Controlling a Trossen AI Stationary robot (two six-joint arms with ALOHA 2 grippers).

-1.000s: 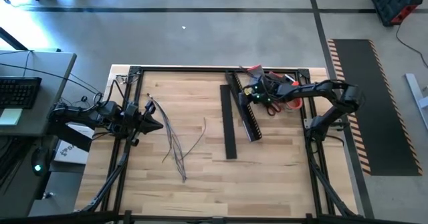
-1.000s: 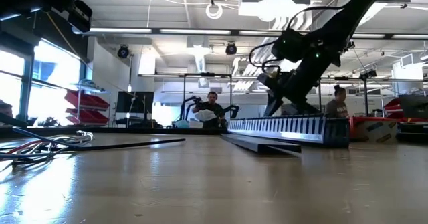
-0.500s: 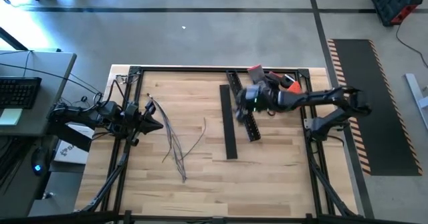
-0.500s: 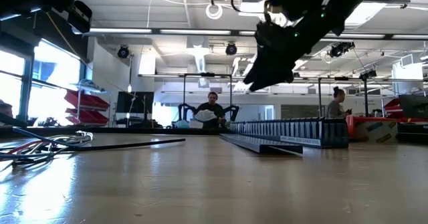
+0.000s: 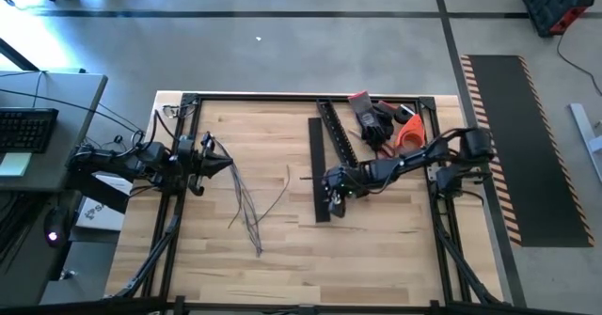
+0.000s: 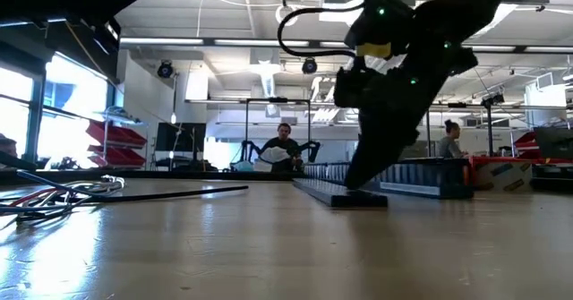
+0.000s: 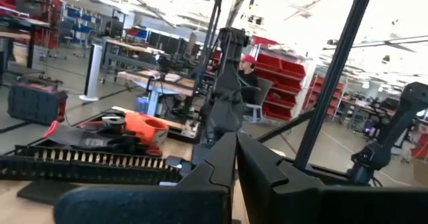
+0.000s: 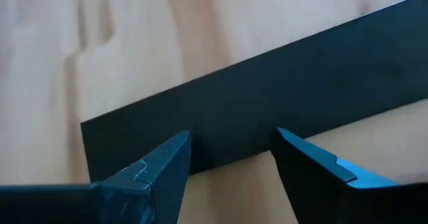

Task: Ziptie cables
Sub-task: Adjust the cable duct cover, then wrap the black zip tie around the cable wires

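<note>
The cables (image 5: 249,200) lie loose on the wooden table, left of centre; in the low view the cables (image 6: 63,192) show at the left. My left gripper (image 5: 226,162) is shut and hovers level beside their far end, holding nothing. My right gripper (image 8: 231,158) is open and slants down over the near end of a flat black rail (image 5: 323,165). Its two fingers stand apart above the flat black rail (image 8: 267,97), close to its end edge. In the low view my right gripper (image 6: 356,182) comes down right to the rail (image 6: 336,195). My right gripper slants down from the table's right onto the flat rail's near end (image 8: 227,144), its open fingers lying across the strip. Whether the fingertips (image 8: 170,158) touch the strip, I cannot tell. The rail lies flat on the table.
A slotted black rail (image 5: 337,132) lies slanted right of the flat one, toward the far edge. Black gloves (image 5: 372,118) and an orange-handled tool (image 5: 406,132) sit at the far right. A black frame (image 5: 282,98) borders the table. People sit in the room beyond.
My right gripper has swung from the slotted rail and tools at the far right toward the table's left and near edge, sinking and rolling, and now stands over the flat rail's near end. My left gripper's tip has turned slightly toward the far edge.
</note>
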